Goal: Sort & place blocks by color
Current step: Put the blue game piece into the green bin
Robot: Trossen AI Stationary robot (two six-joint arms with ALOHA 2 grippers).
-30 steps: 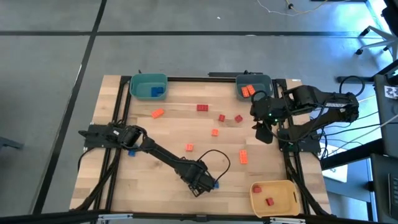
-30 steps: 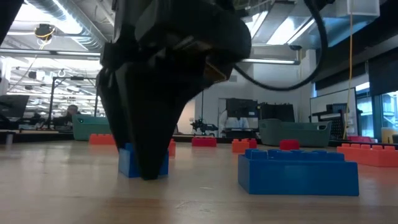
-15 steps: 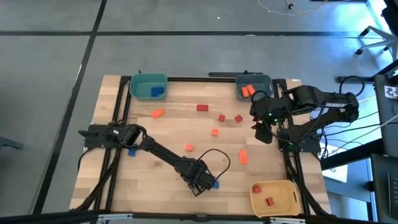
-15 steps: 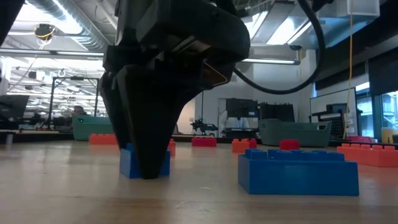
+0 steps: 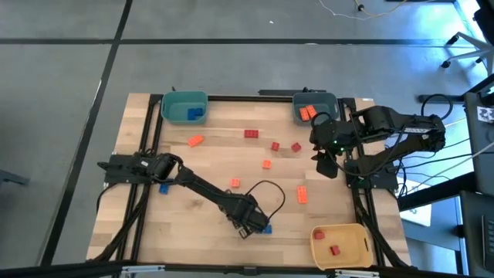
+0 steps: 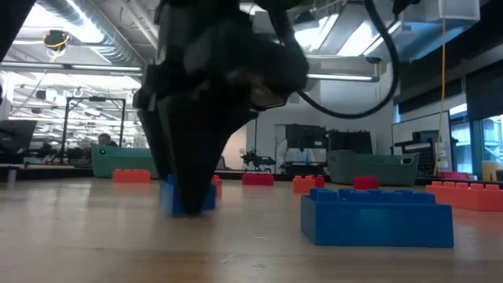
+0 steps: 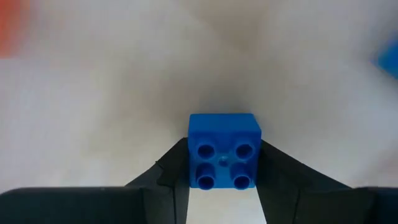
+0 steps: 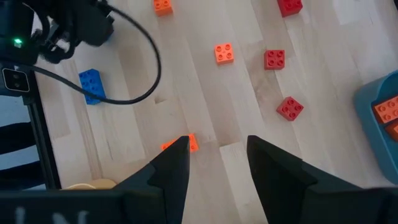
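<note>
Left gripper (image 7: 222, 186): fingers now narrower than a second ago, pressed against both sides of the small blue block (image 7: 223, 150)
Small blue block: sits slightly further right in the low view than before

Materials and finishes, as we see them

We note a table (image 5: 208, 162) of pale matt wood planks; glossy studded plastic blocks (image 7: 222, 150); smooth plastic bins (image 5: 184, 106); matt black left gripper (image 7: 221, 186) fingers; a dark metal frame at the table's twelve o'clock edge.
</note>
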